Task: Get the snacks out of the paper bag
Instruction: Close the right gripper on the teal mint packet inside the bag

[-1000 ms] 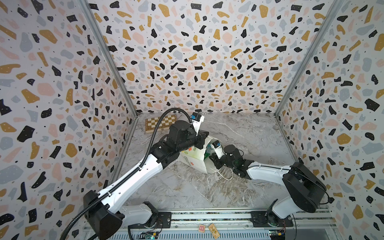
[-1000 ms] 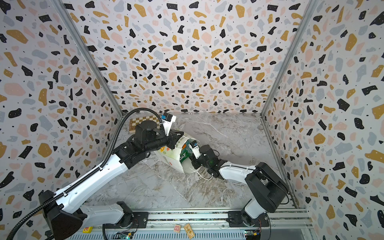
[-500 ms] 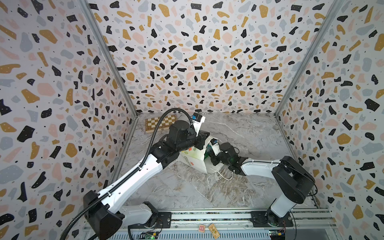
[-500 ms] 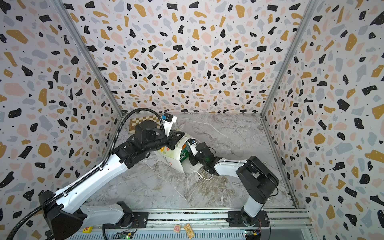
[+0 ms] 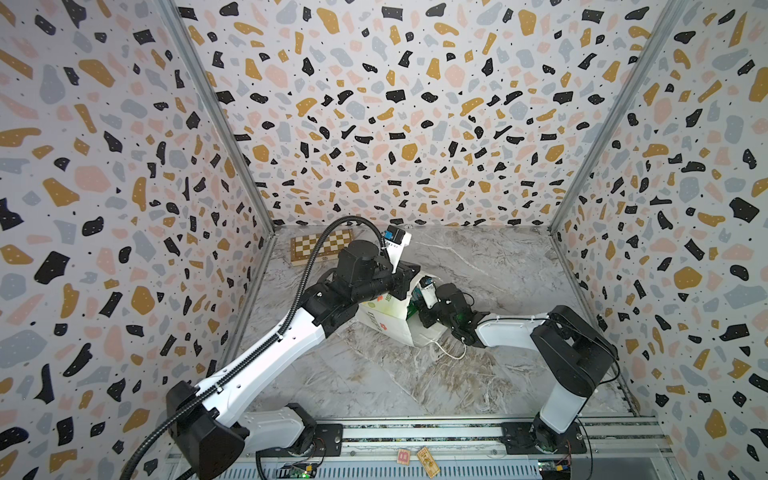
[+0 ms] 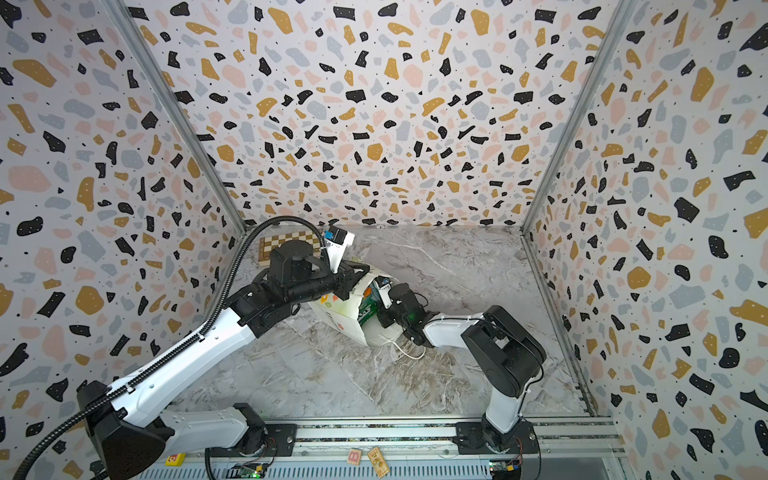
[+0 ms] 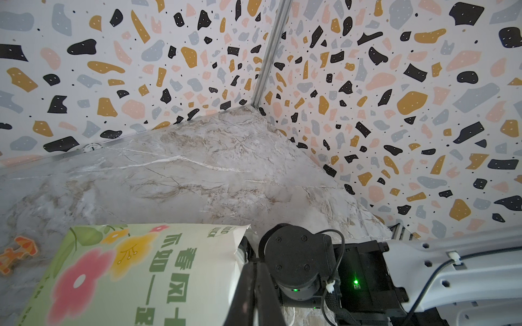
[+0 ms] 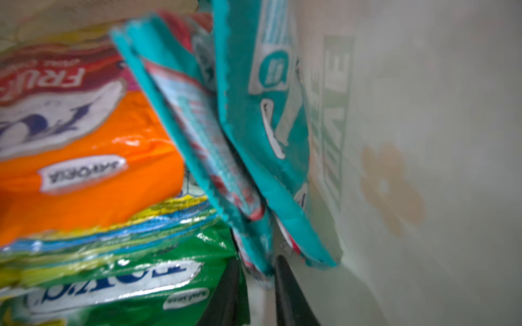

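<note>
Between the right gripper's (image 8: 257, 264) fingers: the end of a teal packet (image 8: 197, 135), deep inside the bag (image 5: 384, 318). The jaws stand a narrow gap apart. Can't tell whether they pinch it or just straddle it.

Just outside one finger: second teal packet (image 8: 262, 135), on edge, leaning on the bag wall (image 8: 423, 127). The bag's lettering and flower show through the paper.

Outside the other finger: green packet (image 8: 127, 282), lying flat, with that finger over its edge. The orange packet (image 8: 99, 175) is further from the gripper, partly covering the green one. All four visible packets are inside the bag, none out.

Both top views: the bag lies on its side on the table (image 5: 395, 382), mouth towards the right arm. The right fingers are hidden inside; only the wrist shows at the mouth.

Just above that wrist: the left gripper (image 5: 409, 279), clamped tight on the upper rim of the bag mouth, holding it lifted. The printed face (red flower, green lettering) lies directly under the left gripper.

Below the right wrist: cord handle (image 5: 451, 353), loose on the table.

Well behind the left gripper: chessboard (image 5: 320, 245), flat on the table by the back wall, apart from the bag.
</note>
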### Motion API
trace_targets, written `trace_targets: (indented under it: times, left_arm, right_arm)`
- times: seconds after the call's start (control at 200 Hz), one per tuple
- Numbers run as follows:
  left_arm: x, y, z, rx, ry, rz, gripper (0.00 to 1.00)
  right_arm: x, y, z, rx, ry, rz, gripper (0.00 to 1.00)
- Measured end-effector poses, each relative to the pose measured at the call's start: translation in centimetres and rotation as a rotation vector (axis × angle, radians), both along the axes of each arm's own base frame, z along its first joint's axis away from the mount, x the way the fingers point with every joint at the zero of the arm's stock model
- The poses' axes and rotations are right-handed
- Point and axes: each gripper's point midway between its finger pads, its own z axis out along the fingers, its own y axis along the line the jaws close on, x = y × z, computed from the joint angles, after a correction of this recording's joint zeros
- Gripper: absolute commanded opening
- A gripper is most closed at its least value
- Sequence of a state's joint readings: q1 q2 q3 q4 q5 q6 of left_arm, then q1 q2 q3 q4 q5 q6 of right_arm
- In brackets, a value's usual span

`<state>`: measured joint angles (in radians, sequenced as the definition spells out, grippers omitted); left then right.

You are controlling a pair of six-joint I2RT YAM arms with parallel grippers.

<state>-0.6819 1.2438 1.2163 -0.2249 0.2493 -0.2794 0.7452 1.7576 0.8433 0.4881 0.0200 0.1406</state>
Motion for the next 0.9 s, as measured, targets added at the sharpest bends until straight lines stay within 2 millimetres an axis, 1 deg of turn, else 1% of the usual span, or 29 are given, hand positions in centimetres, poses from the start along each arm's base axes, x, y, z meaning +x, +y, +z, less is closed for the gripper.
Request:
trace_targets:
  times: [0.14,0.285,0.32,0.395,0.511,0.551,0.711,0.901]
  left_arm:
    - [-0.1,0.0,0.1,-0.001,-0.001,-0.002,0.00]
    - [-0.1,0.0,0.2,-0.004,-0.003,-0.004,0.00]
    - [-0.1,0.0,0.3,-0.005,-0.004,-0.004,0.00]
    - [-0.1,0.0,0.3,-0.005,-0.004,-0.004,0.00]
    - [-0.2,0.1,0.1,0.000,0.001,-0.003,0.00]
    - [-0.2,0.1,0.1,0.003,0.001,-0.002,0.00]
    - [0.0,0.4,0.1,0.009,-0.004,0.015,0.00]
    - [0.6,1.3,0.5,0.019,-0.026,0.080,0.00]
  right_arm:
    - [0.5,0.3,-0.1,-0.005,-0.005,0.002,0.31]
    - [0.9,0.6,-0.5,-0.011,-0.004,0.000,0.31]
    - [1.0,0.7,-0.6,-0.013,-0.004,0.000,0.30]
    - [1.2,0.9,-0.7,-0.014,-0.005,0.002,0.24]
    - [1.6,1.0,-0.6,-0.014,-0.011,0.004,0.05]
    - [1.6,1.0,-0.6,-0.017,-0.014,0.010,0.00]
    - [1.4,1.1,-0.5,-0.016,-0.016,0.027,0.00]
    - [-0.1,0.7,0.6,-0.005,-0.012,0.070,0.00]
